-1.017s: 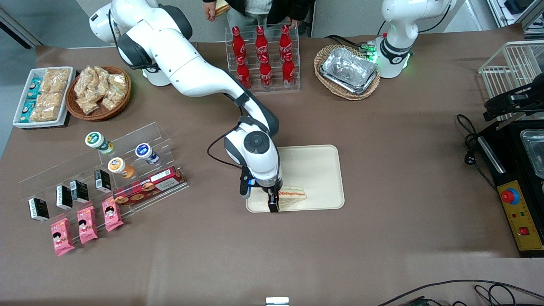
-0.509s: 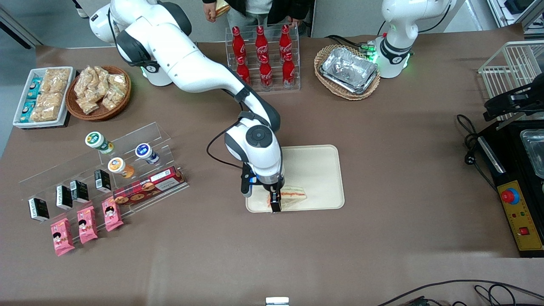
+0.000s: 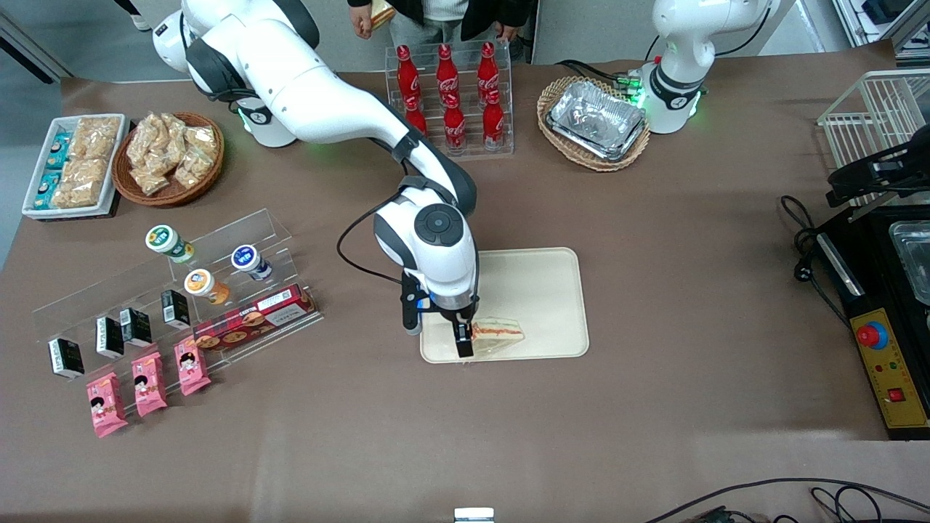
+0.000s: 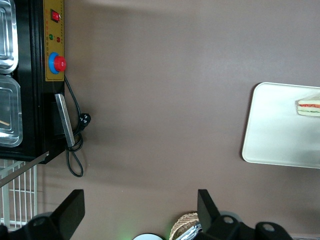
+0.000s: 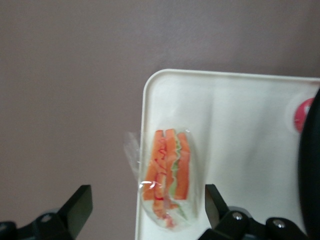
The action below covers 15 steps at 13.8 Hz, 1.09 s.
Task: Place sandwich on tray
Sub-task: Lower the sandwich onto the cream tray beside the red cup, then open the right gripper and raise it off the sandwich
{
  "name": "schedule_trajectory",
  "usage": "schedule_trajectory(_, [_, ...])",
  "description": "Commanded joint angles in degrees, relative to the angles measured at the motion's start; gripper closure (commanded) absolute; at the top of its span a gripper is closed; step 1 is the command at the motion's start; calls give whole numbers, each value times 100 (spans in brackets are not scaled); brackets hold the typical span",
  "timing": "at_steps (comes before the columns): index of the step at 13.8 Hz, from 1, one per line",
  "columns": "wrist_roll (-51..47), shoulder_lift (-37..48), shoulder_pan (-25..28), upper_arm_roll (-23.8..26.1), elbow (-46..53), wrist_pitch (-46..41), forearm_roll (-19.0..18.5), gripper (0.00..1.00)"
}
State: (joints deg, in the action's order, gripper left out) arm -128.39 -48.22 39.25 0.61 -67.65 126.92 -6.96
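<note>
The sandwich (image 3: 500,334), a wrapped wedge with orange-red filling at its cut edge, lies on the cream-beige tray (image 3: 541,287), near the tray corner nearest the front camera at the working arm's end. It shows with the tray in the right wrist view (image 5: 167,175) (image 5: 240,140) and the left wrist view (image 4: 309,107) (image 4: 277,130). My right gripper (image 3: 463,343) hangs open well above the sandwich, fingers apart on either side and not touching it (image 5: 146,202).
A clear rack of red cola bottles (image 3: 449,98) and a wicker basket of foil trays (image 3: 594,122) stand farther from the camera. An acrylic display with cups and snack boxes (image 3: 182,290) and pink packets (image 3: 149,381) lie toward the working arm's end. A black machine (image 3: 883,319) sits toward the parked arm's end.
The gripper has lifted and shifted slightly toward the working arm's end. The sandwich stays lying on the tray.
</note>
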Motion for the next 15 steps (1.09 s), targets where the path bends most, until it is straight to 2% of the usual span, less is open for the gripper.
schedule_trajectory(1, [752, 400, -119, 27, -64, -641, 562, 0])
schedule_trajectory(7, [1719, 874, -461, 53, -238, -1301, 625, 0])
schedule_trajectory(10, [2886, 1191, -628, 36, -599, -1468, 818, 0])
schedule_trajectory(15, [4810, 1455, -919, 27, -591, -2153, 819, 0])
